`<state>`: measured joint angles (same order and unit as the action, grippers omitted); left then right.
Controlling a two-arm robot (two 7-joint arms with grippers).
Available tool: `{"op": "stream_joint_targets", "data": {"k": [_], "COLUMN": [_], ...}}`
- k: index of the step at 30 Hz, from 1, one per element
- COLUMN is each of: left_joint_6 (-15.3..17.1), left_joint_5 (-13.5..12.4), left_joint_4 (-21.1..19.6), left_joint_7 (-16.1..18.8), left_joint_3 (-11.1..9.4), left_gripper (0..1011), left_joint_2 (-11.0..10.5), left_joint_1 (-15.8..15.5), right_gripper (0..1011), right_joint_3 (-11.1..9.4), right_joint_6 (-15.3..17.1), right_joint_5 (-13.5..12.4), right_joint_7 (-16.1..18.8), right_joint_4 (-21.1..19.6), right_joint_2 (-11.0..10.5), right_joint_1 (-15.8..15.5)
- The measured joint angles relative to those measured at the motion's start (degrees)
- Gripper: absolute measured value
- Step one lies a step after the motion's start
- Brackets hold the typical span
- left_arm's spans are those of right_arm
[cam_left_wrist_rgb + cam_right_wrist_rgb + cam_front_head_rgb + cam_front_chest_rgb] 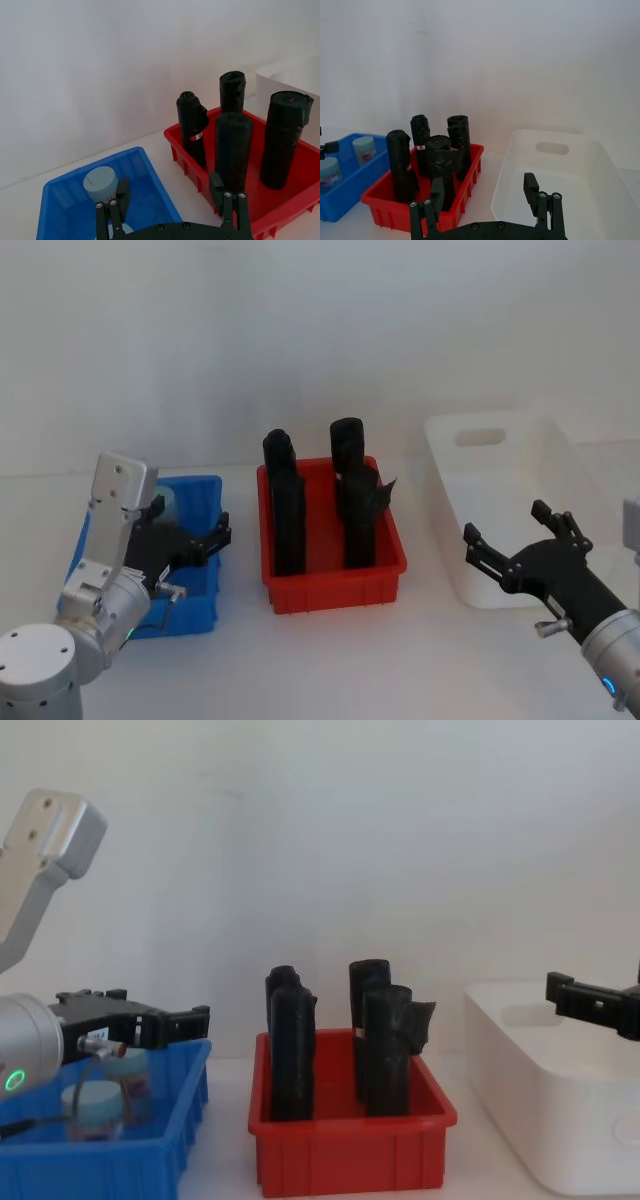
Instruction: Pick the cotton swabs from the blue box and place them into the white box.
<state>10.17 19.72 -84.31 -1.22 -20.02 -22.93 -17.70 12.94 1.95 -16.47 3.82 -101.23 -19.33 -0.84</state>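
Observation:
The blue box (203,502) sits at the left, and two cotton swabs jars with pale lids (364,148) (328,172) stand in it. My left gripper (220,536) hovers open over the box's right half. In the left wrist view one jar (100,183) stands just outside the left finger (121,194), with nothing between the fingers. The white box (500,455) stands at the right. My right gripper (505,522) hangs open at its near left side, holding nothing.
A red bin (335,585) with several tall black rolls (288,505) stands between the blue box and the white box. Bare white table runs along the front, and a white wall stands behind.

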Motion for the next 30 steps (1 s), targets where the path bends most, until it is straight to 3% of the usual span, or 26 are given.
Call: {"op": "stream_joint_targets", "data": {"k": [14, 30], "left_joint_6": [2.15, 2.52], "left_joint_5": [0.09, -1.18], "left_joint_4": [7.06, 13.19], "left_joint_7": [-1.45, -2.06], "left_joint_3": [1.56, 2.64], "left_gripper": [1003, 1002], "left_joint_2": [0.14, 0.51], "left_joint_1": [-2.42, -4.47], "right_gripper": [1001, 1001], "right_joint_3": [0.0, 0.0], "right_joint_6": [0.0, 0.0], "right_joint_5": [0.0, 0.0], "right_joint_7": [0.0, 0.0], "right_joint_4": [0.0, 0.0], "right_joint_2": [0.0, 0.0], "right_joint_1": [0.0, 0.0]}}
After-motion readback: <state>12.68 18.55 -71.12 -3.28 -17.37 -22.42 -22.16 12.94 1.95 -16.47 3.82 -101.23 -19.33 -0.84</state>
